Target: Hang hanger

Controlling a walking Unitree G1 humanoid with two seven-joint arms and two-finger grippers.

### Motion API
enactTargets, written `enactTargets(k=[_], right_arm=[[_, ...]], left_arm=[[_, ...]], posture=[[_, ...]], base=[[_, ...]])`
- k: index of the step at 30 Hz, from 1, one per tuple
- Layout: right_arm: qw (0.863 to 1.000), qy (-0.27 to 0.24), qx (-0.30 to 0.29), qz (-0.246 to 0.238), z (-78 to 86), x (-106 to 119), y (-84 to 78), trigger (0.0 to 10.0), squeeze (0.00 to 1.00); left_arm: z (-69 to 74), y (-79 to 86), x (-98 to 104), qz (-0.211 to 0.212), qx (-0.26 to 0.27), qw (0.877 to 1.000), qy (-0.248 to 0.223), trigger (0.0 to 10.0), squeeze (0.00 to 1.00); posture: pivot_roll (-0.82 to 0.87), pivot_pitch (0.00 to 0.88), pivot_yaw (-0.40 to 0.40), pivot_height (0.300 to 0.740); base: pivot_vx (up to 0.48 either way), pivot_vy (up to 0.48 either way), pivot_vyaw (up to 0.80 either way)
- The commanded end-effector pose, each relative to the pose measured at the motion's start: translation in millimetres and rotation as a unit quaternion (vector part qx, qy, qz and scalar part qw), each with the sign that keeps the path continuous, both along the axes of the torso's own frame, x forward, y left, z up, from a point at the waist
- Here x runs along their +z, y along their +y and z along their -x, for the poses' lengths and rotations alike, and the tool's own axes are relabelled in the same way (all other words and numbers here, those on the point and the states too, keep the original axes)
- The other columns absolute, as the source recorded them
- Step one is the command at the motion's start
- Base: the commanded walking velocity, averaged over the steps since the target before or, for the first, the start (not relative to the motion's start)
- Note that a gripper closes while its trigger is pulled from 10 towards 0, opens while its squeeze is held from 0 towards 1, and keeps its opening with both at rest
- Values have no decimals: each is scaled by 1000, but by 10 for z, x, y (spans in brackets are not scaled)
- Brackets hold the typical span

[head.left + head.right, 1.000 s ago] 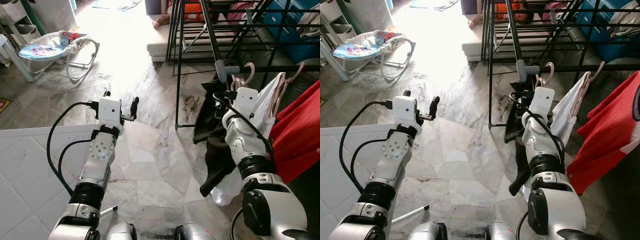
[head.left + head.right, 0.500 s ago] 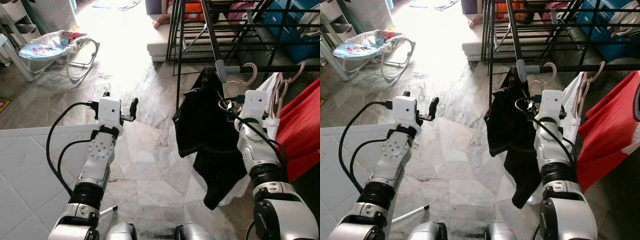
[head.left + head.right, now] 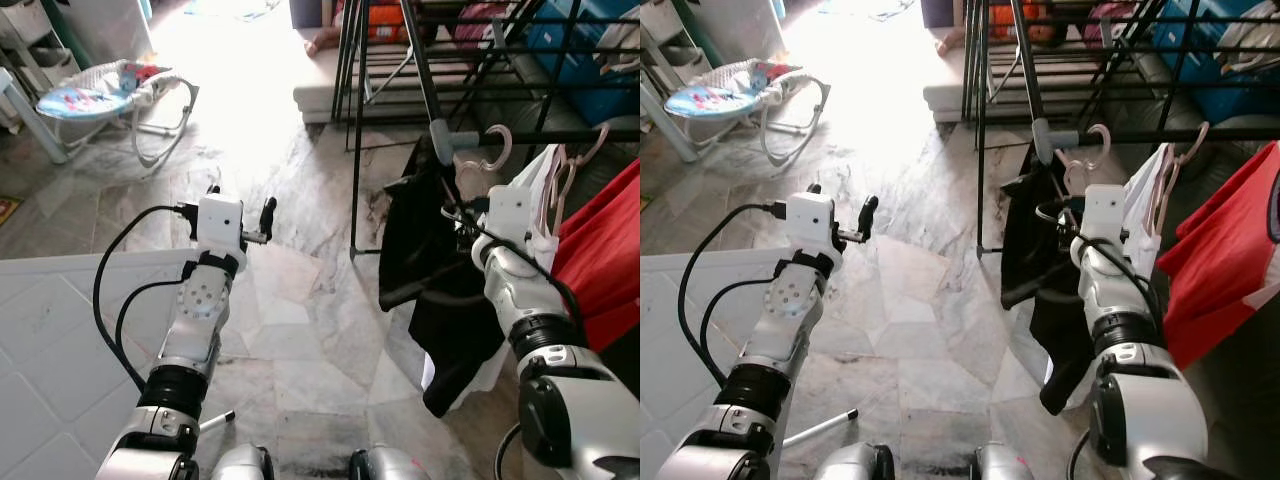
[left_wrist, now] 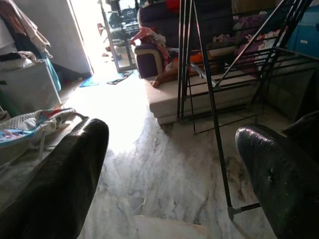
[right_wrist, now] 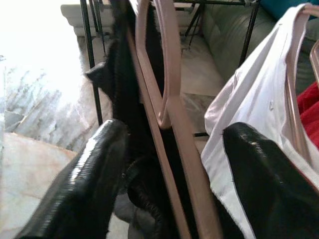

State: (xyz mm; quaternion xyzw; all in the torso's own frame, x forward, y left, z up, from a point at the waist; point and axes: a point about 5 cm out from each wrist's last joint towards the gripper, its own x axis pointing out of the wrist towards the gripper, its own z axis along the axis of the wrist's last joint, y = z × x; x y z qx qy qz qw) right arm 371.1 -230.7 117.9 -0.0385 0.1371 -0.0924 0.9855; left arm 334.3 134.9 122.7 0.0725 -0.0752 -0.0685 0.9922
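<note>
Fingers point(image 5: 89, 179) of right gripper point(image 5: 174, 174) spread apart around pink hanger point(image 5: 169, 99) bearing black garment point(image 3: 440, 270), right of frame; hook apparently over rack rail point(image 3: 560, 136); withdrawal remains; left gripper point(image 3: 240, 205) released, idle.

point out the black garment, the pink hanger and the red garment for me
black garment point(image 3: 425, 250), left eye view, upper front panel
pink hanger point(image 5: 172, 99), right wrist view, neck
red garment point(image 3: 600, 260), left eye view, middle of cloth

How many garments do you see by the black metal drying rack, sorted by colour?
Black cloth garment: 1
White cloth garment: 1
Red cloth garment: 1
Total: 3
</note>
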Motion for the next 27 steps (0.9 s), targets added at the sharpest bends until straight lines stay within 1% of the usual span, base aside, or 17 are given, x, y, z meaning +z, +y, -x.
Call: enactTargets(k=[1, 7, 11, 18, 27], right_arm=[[1000, 2, -4, -14, -11, 14, -31, 0, 0], [999, 6, -11, -29, -26, 22, -55, 0, 0], [999, 18, -12, -46, -20, -22, -46, 0, 0], [998, 23, -11, -50, -12, -57, -26, 0, 0], [998, 24, -15, -51, -3, -68, -62, 0, 0]], left_arm=[[19, 25, -59, -9, 5, 1000, 13, 10000, 0], [21, 20, -67, -7, 5, 1000, 16, 10000, 0], [18, 17, -72, -3, 6, 1000, 19, 10000, 0], [15, 12, -64, -2, 4, 1000, 19, 10000, 0], [14, 1, -60, -2, 2, 1000, 20, 10000, 0]], posture=[[-35, 111, 18, 740], [-32, 112, 16, 740], [-32, 116, 14, 740], [-30, 118, 14, 740], [-30, 121, 15, 740]], base=[[0, 0, 0], [0, 0, 0], [0, 0, 0], [0, 0, 0], [0, 0, 0]])
